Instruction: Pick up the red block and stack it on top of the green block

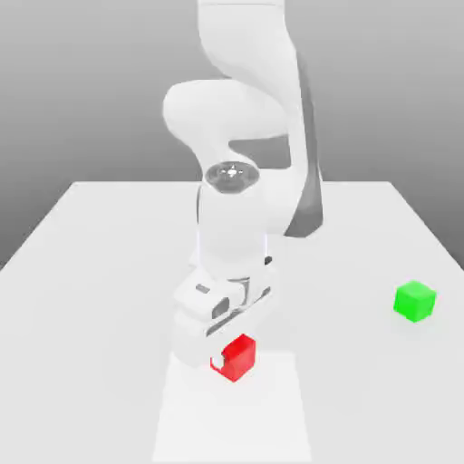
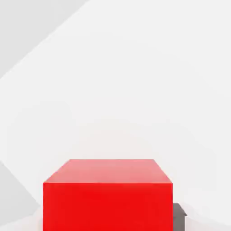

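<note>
Red block point(image 1: 237, 359) clamped in gripper point(image 1: 217, 361), near table's point(image 1: 362, 399) front edge; grasp step in hand. Straight lift needed next, then carry toward green block point(image 1: 415, 301), by table's right edge in exterior view.

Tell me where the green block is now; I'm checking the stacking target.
In the exterior view, the green block sits on the table toward the exterior view's right, apart from the red block.

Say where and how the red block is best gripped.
Probably by two opposite upright side faces, coming straight down from above. The red block is a small cube with flat, parallel sides and a level top, and it sits turned on the table in the exterior view, so the jaws should line up with its faces. The gripper is already down at it.
</note>
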### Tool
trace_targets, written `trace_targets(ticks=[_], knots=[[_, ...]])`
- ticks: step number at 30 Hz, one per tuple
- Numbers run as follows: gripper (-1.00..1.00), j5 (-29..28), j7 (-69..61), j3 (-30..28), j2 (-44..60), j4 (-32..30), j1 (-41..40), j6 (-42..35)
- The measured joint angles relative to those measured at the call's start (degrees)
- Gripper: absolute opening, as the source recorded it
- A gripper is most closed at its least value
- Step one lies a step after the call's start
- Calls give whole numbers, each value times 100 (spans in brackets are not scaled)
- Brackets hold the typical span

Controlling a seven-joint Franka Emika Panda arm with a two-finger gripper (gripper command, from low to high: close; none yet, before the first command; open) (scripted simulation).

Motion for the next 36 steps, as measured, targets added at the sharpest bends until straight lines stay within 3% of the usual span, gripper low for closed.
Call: trace_targets(ticks=[9, 25, 28, 32, 33, 36], knots=[[-100, -979, 693, -256, -1520, -214, 56, -1295], [-100, -280, -153, 2361, -1791, 530, 3286, -2275], [-100, -528, -3, 2578, -1425, 605, 3474, -1997], [-100, -1433, 637, 2405, -604, 650, 3488, -1281], [100, -1625, 775, 2319, -454, 658, 3535, -1151], [100, -1625, 775, 2319, -454, 658, 3535, -1151]])
